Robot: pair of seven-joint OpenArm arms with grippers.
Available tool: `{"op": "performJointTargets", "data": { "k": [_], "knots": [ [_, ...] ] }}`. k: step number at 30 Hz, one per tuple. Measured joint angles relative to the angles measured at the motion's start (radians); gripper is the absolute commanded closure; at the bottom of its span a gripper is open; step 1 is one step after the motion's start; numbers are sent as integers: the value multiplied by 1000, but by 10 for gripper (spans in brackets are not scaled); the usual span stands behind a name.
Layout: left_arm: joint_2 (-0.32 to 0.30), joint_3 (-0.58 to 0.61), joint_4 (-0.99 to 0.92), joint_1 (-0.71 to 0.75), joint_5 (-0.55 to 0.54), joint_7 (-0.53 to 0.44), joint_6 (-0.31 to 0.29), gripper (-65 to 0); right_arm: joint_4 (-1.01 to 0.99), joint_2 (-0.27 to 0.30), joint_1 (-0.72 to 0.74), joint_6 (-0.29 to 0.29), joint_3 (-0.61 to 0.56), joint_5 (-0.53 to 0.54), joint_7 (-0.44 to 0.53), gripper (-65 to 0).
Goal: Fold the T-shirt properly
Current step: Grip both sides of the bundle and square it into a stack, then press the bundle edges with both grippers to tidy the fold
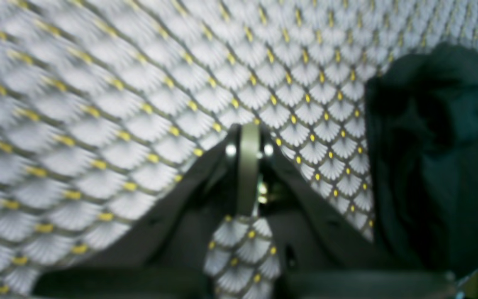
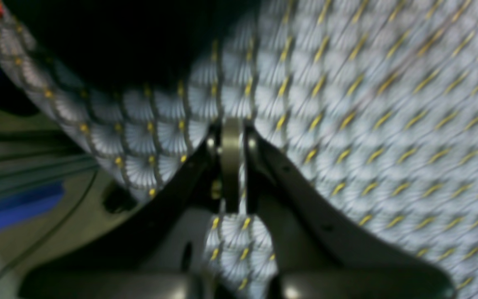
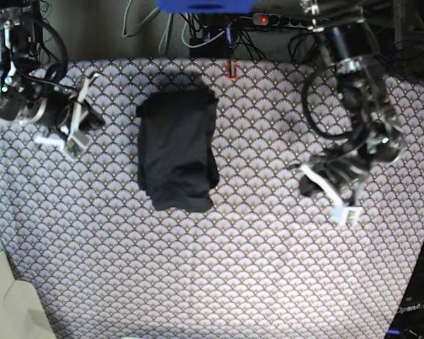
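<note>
Jaws of the left gripper (image 1: 248,137) were pressed together and empty, lower centre of the left wrist view; the T-shirt (image 1: 434,158) lay at right on the tablecloth (image 1: 118,104). Right wrist view: right gripper (image 2: 230,133) likewise closed, lower centre. Base view: folded T-shirt (image 3: 177,148) upper centre-left, apart from both arms.
</note>
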Motion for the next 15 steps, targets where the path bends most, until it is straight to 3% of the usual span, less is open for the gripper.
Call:
{"op": "performJointTargets", "data": {
  "k": [5,10,15],
  "knots": [
    [-6,-62,108,121,19,32,1,0,-6,-18,162,0,-29,-16,-119,-6],
    [-10,-69,171,163,8,25,-2,0,-2,-88,339,0,-112,-10,-220,-6],
    [63,0,224,163,6,24,2,0,-2,-150,315,1,-121,-1,-246,-6]
  ]
}}
